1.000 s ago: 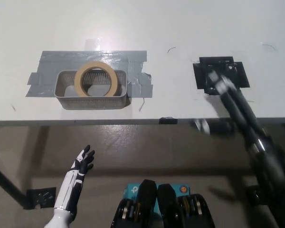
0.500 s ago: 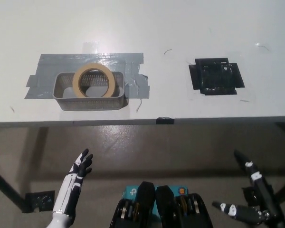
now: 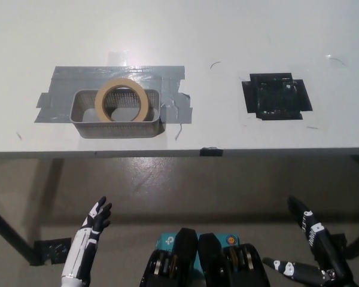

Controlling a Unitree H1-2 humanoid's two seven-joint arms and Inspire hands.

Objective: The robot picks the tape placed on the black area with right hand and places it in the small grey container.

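Head view, looking steeply down on a white bench (image 3: 227, 36). Tape (image 3: 121, 100), a tan roll with an open centre, sits in the small grey container (image 3: 116, 127), leaning against its far wall with the upper edge of the roll standing above the rim. Container is a perforated rectangular basket, placed on a patch of grey tape strips (image 3: 66, 81) stuck to the bench at the robot's left. Black area (image 3: 276, 97) lies well apart on the robot's right side of the bench; nothing rests on it. A small dark tab (image 3: 211, 152) sits at the bench's near edge.

Right robot hand (image 3: 311, 254) is below the bench edge at the lower right, fingers spread apart, holding nothing. Left robot hand (image 3: 96, 220) rests at the lower left, also below the bench edge, fingers extended and apart, empty. Neither hand touches the bench or any object.
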